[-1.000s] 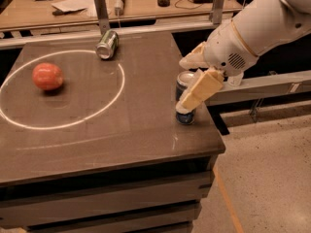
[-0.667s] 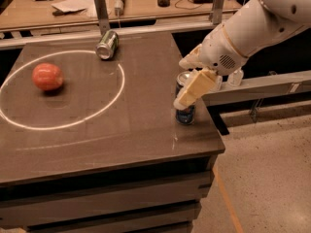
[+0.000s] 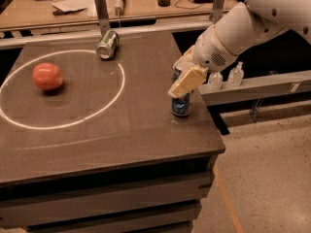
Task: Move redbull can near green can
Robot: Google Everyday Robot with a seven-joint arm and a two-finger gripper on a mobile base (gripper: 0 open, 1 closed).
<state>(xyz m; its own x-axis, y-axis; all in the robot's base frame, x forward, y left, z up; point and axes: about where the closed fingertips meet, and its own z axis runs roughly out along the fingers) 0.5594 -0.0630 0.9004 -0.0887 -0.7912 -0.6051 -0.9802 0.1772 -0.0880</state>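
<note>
1. My claw (image 3: 181, 83) sits at the 3 o'clock side of the worktop (image 3: 121, 135), at the end of my smooth, rounded white arm (image 3: 243, 30), which comes in from 2 o'clock.
2. The claw is a blunt, cream-coloured wedge with a matte look, and it lies across the upper half of the redbull can (image 3: 181, 105).
3. I am set around the can, but I cannot tell whether I am clamped on it or only closely about it.
4. The redbull can is a tall, slim cylinder standing upright on the worktop close to its 3 o'clock edge. Its glossy blue lower band shows below my claw.
5. The green can (image 3: 107, 44) is shorter and wider with a metallic sheen. It lies on its side at the worktop's 12 o'clock, well apart from the redbull can and toward 10 o'clock from it.
6. The worktop is a dark, flat, faintly streaked slab. A thin white circle (image 3: 120, 84) is drawn on its 9 o'clock half, and the green can rests at the circle's 1 o'clock.
7. A round apple (image 3: 47, 76) with dull red skin sits inside the circle toward 10 o'clock.
8. Past the 3 o'clock edge, two small clear bottles (image 3: 215, 80) stand on a pale ledge (image 3: 262, 85).
</note>
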